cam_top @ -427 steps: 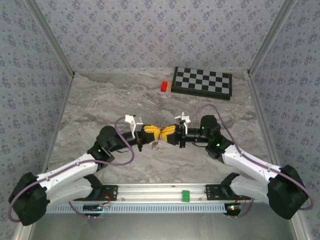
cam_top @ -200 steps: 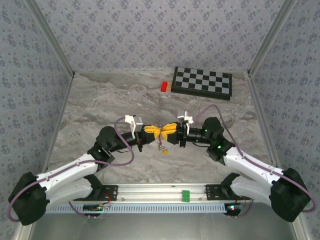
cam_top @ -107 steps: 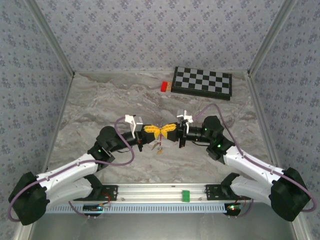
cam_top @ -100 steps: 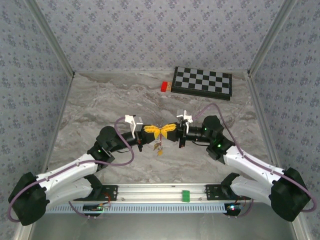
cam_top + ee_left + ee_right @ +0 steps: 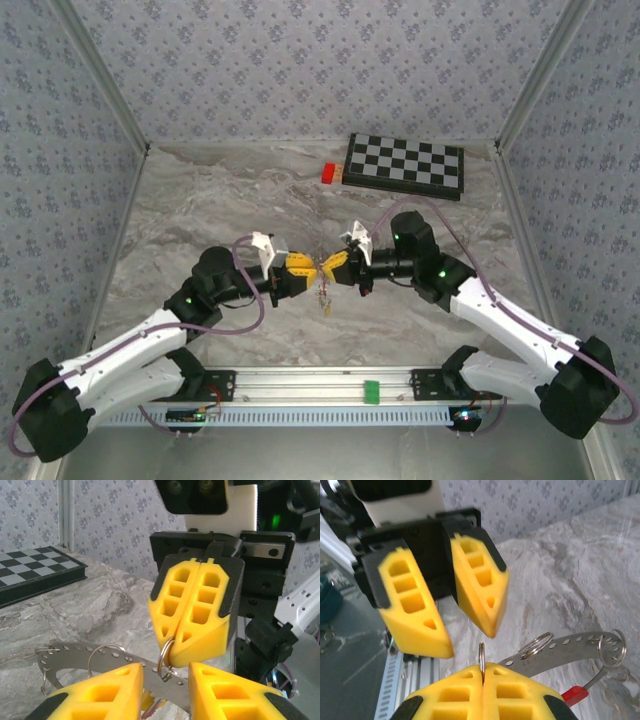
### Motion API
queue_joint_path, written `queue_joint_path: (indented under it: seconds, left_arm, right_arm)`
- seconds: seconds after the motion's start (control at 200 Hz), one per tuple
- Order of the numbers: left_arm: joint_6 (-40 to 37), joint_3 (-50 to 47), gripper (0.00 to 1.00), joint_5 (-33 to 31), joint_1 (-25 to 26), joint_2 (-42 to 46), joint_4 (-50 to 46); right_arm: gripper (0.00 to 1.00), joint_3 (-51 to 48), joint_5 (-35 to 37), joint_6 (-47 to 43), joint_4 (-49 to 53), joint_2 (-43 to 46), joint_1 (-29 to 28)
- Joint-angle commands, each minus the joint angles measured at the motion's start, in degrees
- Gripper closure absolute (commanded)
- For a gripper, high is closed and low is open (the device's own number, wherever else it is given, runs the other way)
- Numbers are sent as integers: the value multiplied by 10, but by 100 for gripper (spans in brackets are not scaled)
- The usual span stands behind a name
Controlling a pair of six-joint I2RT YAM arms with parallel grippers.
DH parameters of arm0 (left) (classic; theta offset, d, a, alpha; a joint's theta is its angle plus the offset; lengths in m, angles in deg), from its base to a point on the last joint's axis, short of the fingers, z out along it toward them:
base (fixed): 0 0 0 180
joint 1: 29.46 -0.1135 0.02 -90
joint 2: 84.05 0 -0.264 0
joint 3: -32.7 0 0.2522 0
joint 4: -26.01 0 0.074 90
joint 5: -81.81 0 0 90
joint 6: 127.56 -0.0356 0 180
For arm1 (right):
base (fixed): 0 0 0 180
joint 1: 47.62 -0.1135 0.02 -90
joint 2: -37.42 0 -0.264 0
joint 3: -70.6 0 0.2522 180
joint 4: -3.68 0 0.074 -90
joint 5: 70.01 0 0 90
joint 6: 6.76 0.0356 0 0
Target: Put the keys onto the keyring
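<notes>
My right gripper (image 5: 328, 268) (image 5: 482, 666) is shut on a small split ring (image 5: 481, 656) that stands edge-on between its yellow pads. The ring hooks into the keyring (image 5: 100, 657) (image 5: 565, 647), a grey perforated band carrying more rings and a red section (image 5: 575, 695). My left gripper (image 5: 310, 272) (image 5: 165, 667) faces it tip to tip with its fingers apart, holding nothing; the band runs behind the gap. The keys (image 5: 323, 298) dangle below the two grippers above the table. One yellow-headed key (image 5: 148, 700) peeks out under the band.
A folded chessboard (image 5: 405, 165) lies at the back right with a red block (image 5: 329, 172) at its left end. Patterned walls close in three sides. A metal rail (image 5: 320, 385) with a green tab (image 5: 372, 391) runs along the near edge.
The left gripper has opened and let go; it was shut tip to tip against the right one. The right arm has turned a little and its gripper has shut on the ring.
</notes>
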Motion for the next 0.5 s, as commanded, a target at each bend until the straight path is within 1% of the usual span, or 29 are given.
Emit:
queue_joint_path:
  seconds: [0.0,0.15,0.495]
  left_arm:
    - [-43,25,71,24,-7,10,-63]
    - [-60,25,71,28,-9,1,-91]
    - [-65,24,71,52,-10,-27,-85]
  right_arm:
    - [100,48,-6,-74,120,-24,-5]
    - [100,80,-18,-106,170,-55,-7]
    - [100,80,-36,-108,167,-63,-13]
